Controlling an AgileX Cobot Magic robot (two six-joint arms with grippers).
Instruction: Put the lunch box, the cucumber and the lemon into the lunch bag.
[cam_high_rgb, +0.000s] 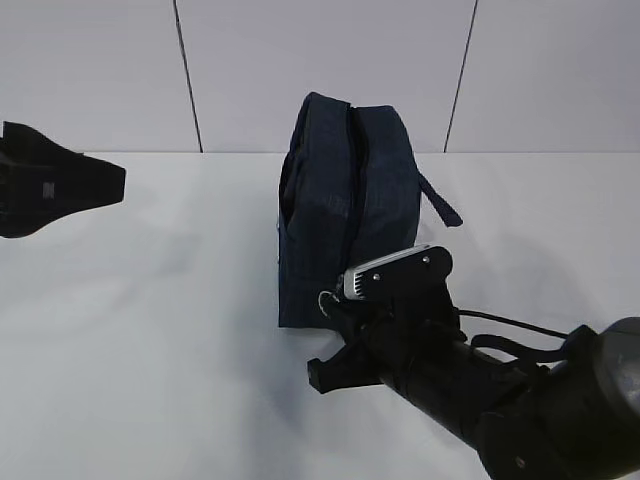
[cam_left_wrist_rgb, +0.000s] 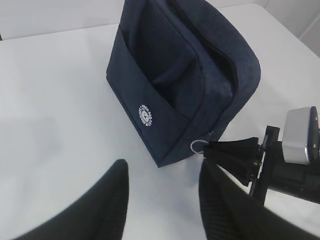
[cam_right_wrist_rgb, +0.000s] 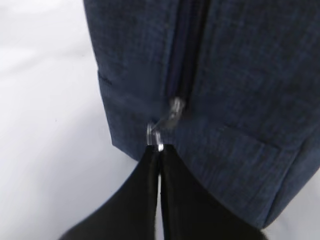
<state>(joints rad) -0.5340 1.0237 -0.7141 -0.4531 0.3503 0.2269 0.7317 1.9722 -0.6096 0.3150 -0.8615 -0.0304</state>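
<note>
The bag (cam_high_rgb: 345, 205) stands upright on the table (cam_high_rgb: 150, 330). The right gripper (cam_right_wrist_rgb: 159, 150) is clamped on the ring pull (cam_right_wrist_rgb: 154, 131) at the bag's lower front. The left gripper (cam_left_wrist_rgb: 162, 200) hangs spread apart, left of the bag. Risk: the thin ring may slip free, or the unbraced bag may drag.

You have the lunch bag (cam_high_rgb: 345, 205) standing upright on the surface (cam_high_rgb: 150, 330), near its middle, with the wall behind it. Your right end effector (cam_right_wrist_rgb: 159, 150) sits in front of the bag at its lower front corner, pinched on the ring pull (cam_left_wrist_rgb: 198, 145). Your left end effector (cam_high_rgb: 60, 180) hovers well apart, far left.
</note>
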